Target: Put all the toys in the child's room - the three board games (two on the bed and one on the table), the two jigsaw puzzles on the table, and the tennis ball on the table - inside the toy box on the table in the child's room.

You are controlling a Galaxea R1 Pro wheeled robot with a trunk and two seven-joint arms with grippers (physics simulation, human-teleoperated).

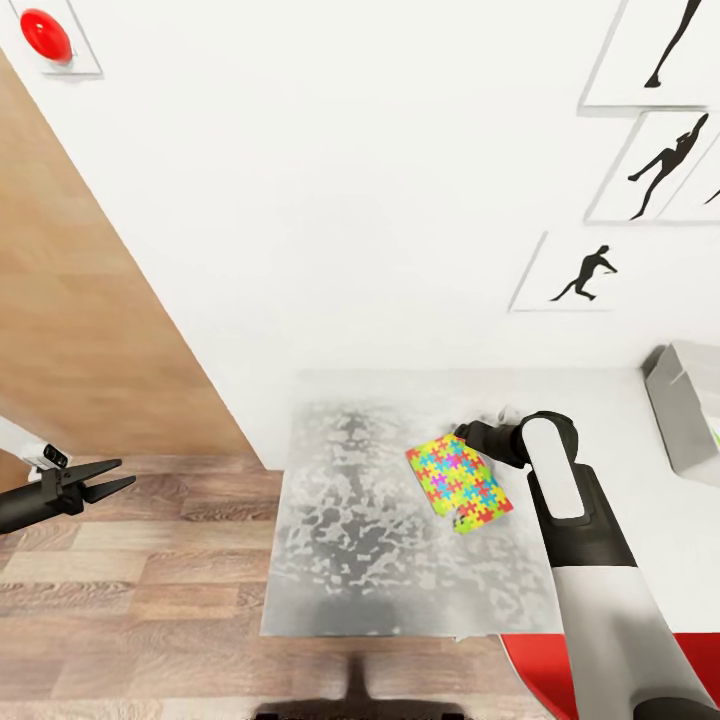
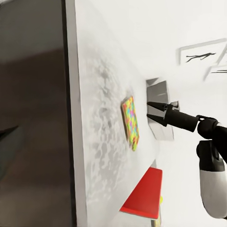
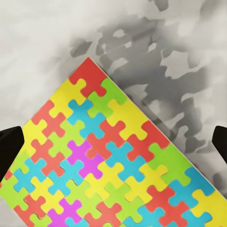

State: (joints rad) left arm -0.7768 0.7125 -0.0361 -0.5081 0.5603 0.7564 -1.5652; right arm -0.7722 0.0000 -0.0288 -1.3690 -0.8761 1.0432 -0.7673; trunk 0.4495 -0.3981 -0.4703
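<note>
Jigsaw puzzle [image 1: 459, 482] lies flat on the mottled grey table [image 1: 350, 560], its corners skewed to the table's edges; the right gripper [image 2: 149, 111] hovers directly above it, fingers spread wide apart with nothing between them; the toy box [image 1: 685, 420] sits at three o'clock from the puzzle; the left gripper [image 1: 118, 475], at nine o'clock over the wood floor [image 1: 130, 600], has its jaws parted and empty.
</note>
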